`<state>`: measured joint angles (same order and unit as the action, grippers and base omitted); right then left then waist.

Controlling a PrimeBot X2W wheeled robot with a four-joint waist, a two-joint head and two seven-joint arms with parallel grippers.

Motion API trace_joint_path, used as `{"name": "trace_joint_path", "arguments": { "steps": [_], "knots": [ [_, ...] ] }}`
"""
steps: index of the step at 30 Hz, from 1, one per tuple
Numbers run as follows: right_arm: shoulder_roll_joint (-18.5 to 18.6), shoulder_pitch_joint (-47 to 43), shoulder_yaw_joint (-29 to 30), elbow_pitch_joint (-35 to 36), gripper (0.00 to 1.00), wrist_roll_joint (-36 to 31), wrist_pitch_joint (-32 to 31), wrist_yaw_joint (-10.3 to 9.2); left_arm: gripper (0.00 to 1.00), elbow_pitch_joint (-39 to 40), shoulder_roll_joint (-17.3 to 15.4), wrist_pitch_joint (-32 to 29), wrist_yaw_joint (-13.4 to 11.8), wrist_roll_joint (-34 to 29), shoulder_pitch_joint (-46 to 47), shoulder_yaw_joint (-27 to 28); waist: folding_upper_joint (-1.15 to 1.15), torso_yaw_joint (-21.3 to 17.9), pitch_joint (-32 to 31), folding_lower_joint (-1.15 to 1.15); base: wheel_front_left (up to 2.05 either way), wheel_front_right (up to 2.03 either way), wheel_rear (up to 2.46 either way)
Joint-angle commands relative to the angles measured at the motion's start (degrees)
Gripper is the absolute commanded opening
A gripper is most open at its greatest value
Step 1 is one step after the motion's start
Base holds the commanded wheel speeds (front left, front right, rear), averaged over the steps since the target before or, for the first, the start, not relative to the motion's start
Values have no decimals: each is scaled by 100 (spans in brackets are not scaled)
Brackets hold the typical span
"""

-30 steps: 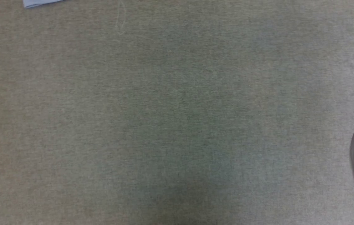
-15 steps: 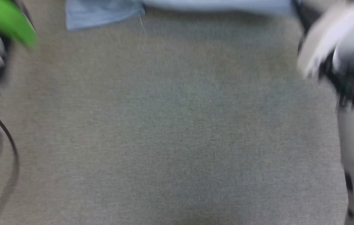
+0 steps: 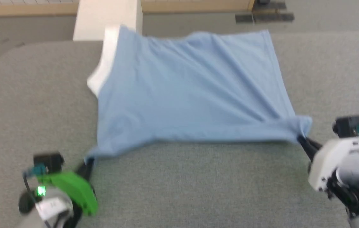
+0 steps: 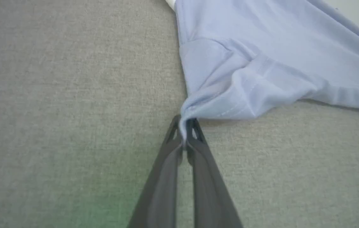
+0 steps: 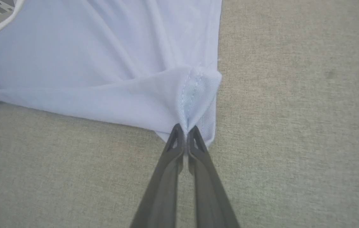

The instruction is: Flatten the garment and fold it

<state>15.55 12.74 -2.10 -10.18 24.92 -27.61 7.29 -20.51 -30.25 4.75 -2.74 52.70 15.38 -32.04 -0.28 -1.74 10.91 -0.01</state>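
The shirt (image 3: 192, 91) lies spread on the grey table (image 3: 198, 196), taking up the middle and reaching back to the far edge. It is plain light blue on the side facing up, with a white collar (image 3: 103, 63) showing at its far left corner.

The left gripper (image 3: 88, 162) has its two dark fingers pressed together on the shirt's near left corner, and a little bunch of stitched hem sticks out past the tips. The right gripper (image 3: 300, 138) is pinched just as tight on the near right corner, where the cloth gathers into a small peak at the seam. The near edge runs between the two grips, pulled fairly straight, with a thin shadow on the table beneath it. Long creases fan out from the right corner toward the far left, and the cloth by the left corner is folded over itself in a soft lump.

The left arm, with its green cover, sits at the near left of the table; the white right arm sits at the near right. Beyond the table stands a pale pillar (image 3: 106, 19), and something dark (image 3: 263, 15) rests on the floor to the far right.
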Motion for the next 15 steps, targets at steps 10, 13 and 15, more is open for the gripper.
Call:
{"name": "trace_joint_path", "arguments": {
  "steps": [10, 13, 15],
  "knots": [
    [330, -1303, 328, 564, 0, 73, -505, 20, 0, 1448, -762, -1603, -865, 868, -1800, -159, 28, 87, -651, 1, 0, 0, 0],
    [377, -1613, 380, 684, 0, 109, -861, 20, 0, 1788, -994, -2058, -1102, 1102, -2110, -185, 28, 80, -679, 1, 0, 0, 0],
    [382, -1794, 422, 764, 0, 137, -1138, 20, 0, 1995, -1144, -2289, -1261, 1204, -2288, -202, 28, 67, -693, 1, 0, 0, 0]
  ]
}}
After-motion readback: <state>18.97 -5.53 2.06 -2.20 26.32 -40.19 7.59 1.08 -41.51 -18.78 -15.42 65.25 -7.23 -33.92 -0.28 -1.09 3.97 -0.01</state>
